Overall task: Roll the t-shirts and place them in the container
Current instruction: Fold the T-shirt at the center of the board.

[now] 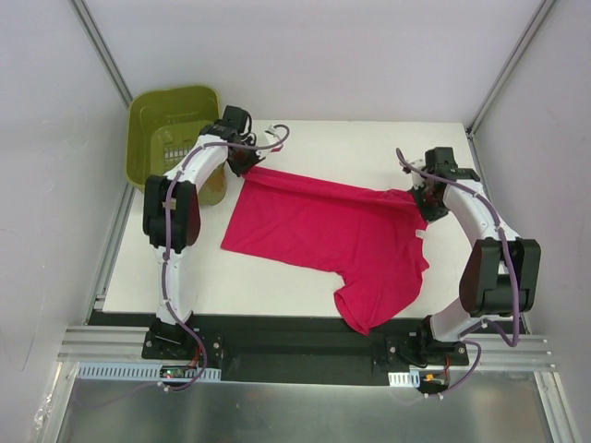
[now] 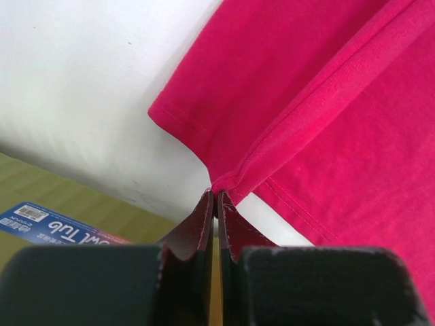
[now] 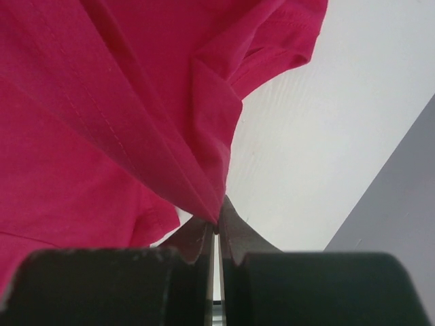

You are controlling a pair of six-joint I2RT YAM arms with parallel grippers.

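The left gripper [image 1: 247, 162] is pinched shut on a corner of the hem of the magenta-red t-shirt [image 1: 332, 231]. In the left wrist view its two dark fingers [image 2: 204, 224] meet with the bunched corner of fabric caught at their tips. This grip sits just beside the green tub [image 1: 171, 120], off its right side, and a blue label [image 2: 61, 227] reading "Tub" shows to the left of the fingers. The right gripper [image 1: 427, 198] is also clamped on the shirt, well apart from the tub on the garment's far side. The right wrist view shows a folded seam drawn to a point between the closed tips.

Between the two grips, the shirt edge farther from the arm bases runs in a taut line away from the tub. The rest of the shirt lies flat on the white table [image 1: 369, 148], one sleeve pointing towards the bases and overlapping the black strip [image 1: 295, 330] at the table's near edge. The tub stands at the table's far left corner, partly past its edge.

Pale grey panels enclose the table on three sides, with metal posts at the far corners. An aluminium rail [image 1: 102, 346] carries both bases.

The left arm rises from its base, bends at a black elbow and reaches towards the tub. The right arm mirrors it, its elbow out to the right.
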